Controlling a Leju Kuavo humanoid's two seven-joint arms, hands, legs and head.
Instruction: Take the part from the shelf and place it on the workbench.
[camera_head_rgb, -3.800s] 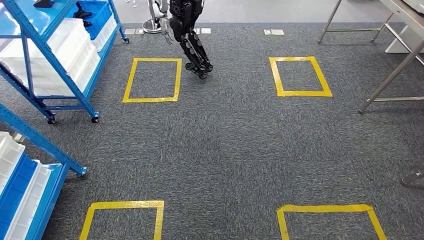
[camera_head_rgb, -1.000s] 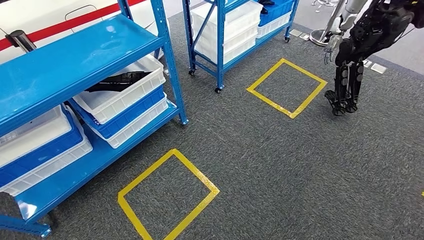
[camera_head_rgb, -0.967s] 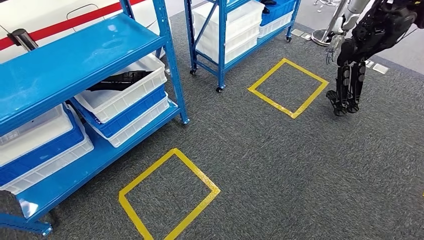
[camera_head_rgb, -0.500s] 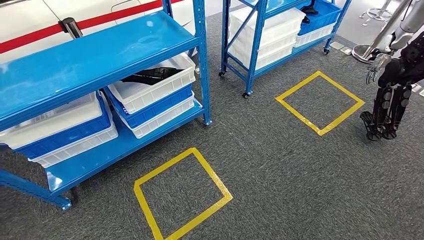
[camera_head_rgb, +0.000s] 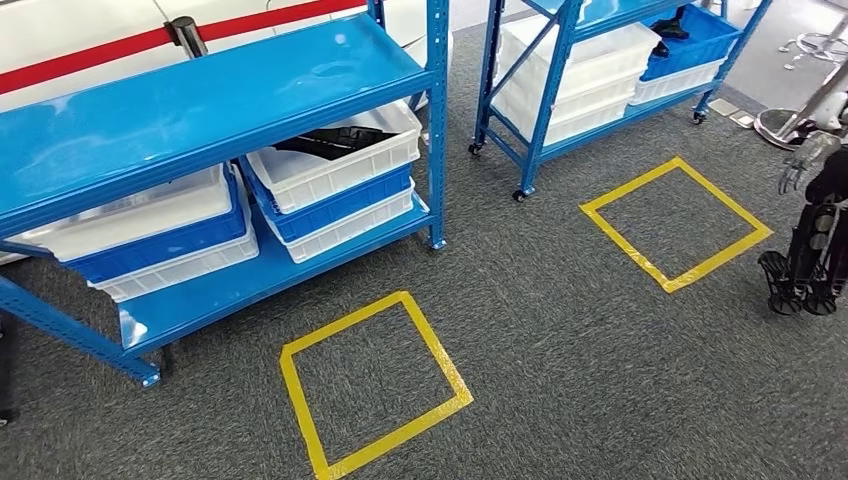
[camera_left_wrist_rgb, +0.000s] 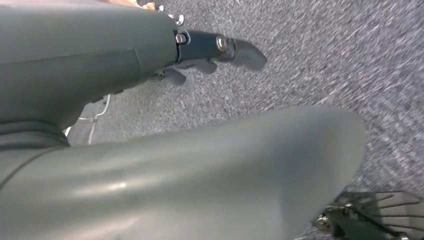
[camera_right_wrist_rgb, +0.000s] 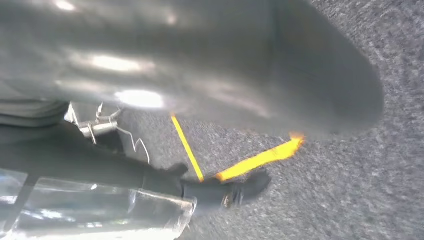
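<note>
Both hands empty, fingers apart; dark part in white bin, shelf.

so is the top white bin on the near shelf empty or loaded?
Loaded: the top white bin on the near shelf holds a black part lying inside.

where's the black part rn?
Head view, upper left: black part lies in the top white bin on the near blue metal shelf, under its top deck.
</note>
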